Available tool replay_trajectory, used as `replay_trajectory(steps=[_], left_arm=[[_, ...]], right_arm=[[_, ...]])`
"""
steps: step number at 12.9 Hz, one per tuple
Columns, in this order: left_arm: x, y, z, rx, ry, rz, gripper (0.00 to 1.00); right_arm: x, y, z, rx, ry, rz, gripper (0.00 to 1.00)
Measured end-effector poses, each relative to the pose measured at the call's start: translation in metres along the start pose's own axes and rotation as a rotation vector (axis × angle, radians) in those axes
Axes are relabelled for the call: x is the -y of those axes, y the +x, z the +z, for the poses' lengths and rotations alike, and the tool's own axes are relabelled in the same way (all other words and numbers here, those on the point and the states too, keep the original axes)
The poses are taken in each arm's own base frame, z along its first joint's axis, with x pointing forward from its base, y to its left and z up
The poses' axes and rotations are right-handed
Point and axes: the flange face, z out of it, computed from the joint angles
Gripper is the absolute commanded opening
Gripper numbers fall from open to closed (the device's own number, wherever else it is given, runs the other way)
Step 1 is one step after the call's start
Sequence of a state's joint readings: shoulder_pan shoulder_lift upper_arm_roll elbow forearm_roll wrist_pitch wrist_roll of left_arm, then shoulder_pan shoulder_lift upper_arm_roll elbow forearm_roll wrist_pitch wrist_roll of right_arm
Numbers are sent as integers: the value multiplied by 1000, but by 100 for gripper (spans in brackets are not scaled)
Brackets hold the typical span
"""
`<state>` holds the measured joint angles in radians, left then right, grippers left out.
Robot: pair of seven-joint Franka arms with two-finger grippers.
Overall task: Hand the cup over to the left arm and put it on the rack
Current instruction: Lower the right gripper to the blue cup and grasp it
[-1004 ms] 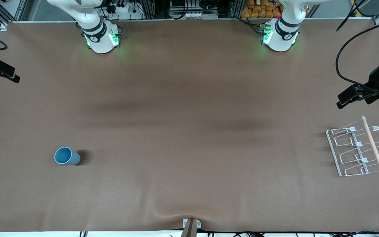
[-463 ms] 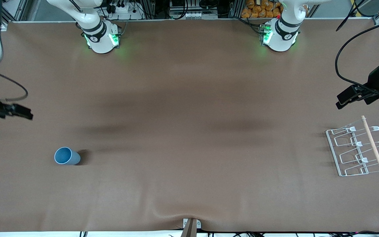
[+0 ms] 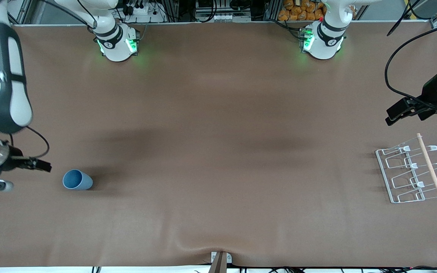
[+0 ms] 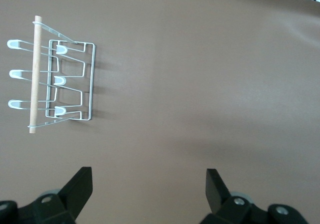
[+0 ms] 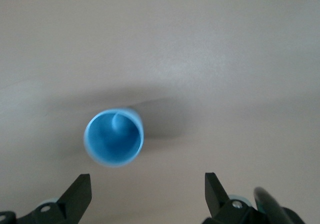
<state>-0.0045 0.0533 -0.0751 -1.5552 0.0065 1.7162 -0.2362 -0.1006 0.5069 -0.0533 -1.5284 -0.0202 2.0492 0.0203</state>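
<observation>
Table (image 3: pixel 218 125): a wide, matte brown sheet, faintly rippled at its edge nearest the front camera. Cup (image 3: pixel 77 180): smooth blue plastic, round-mouthed, slightly tapered, standing upright with its mouth up toward the right arm's end of the table. In the right wrist view the cup (image 5: pixel 114 137) is blurred; its hollow inside shows, its base is hidden. Right gripper (image 3: pixel 32 164): black, hanging over the table just beside the cup, its 2 fingers (image 5: pixel 79 193) spread wide and holding nothing; the cup sits ahead of the fingertips, nearer one finger than the other, touching neither. Much of this arm is cut off by the frame edge. Rack (image 3: pixel 412 173): thin white wire with 6 looped prongs, white tips and 1 pale wooden dowel (image 3: pixel 430 167), resting at the left arm's end of the table. Left gripper (image 3: pixel 400 113): black, waiting over the table near the rack, fingers (image 4: pixel 80 186) wide apart and empty; the rack (image 4: pixel 65 81) lies ahead of one fingertip, well clear of both.
</observation>
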Motion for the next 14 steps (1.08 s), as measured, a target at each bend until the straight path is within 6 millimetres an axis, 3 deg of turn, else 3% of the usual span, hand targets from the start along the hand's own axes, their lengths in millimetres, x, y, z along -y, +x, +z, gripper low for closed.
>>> replay_trajectory(steps=[2,4,6,9,10,11,12,13,14], left_arm=[[-6,-2,1,-14,78,42,100],[-23,-7,1,-22,140,88,100],[-27,-9,1,-5,86,76,100],[-13,-5,1,4,58,45,100],[-12,-5,1,5,57,43,100],[-12,-5,1,5,56,43,100],[-12,-5,1,5,56,43,100],[-12,-5,1,5,56,45,100],[-12,-5,1,5,56,48,100]], right_arm=[[0,7,43,10,7,44,100],[9,7,71,37,38,74,100],[13,9,86,35,55,88,100],[14,8,104,52,60,96,100],[14,7,109,59,60,96,91],[15,6,113,65,60,96,48],[15,6,116,70,59,96,14],[15,6,118,72,59,96,0],[15,6,119,74,59,96,0]])
